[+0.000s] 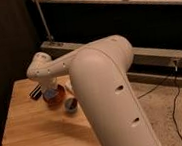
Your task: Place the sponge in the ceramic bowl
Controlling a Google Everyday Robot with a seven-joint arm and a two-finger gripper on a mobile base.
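The orange-red ceramic bowl [57, 97] stands on the wooden table [37, 135], left of centre. A light-blue patch, the sponge [51, 94], shows inside the bowl. My gripper [48, 88] reaches down from the white wrist [41, 73] directly over the bowl, right at the sponge. The wrist hides most of the gripper, and I cannot tell whether the sponge is held or lying loose.
A small round blue cup [71, 106] stands just right of and in front of the bowl. A flat black bar [35, 92] lies to the bowl's left. My big white arm [109, 90] covers the table's right side. A dark shelf and rail stand behind.
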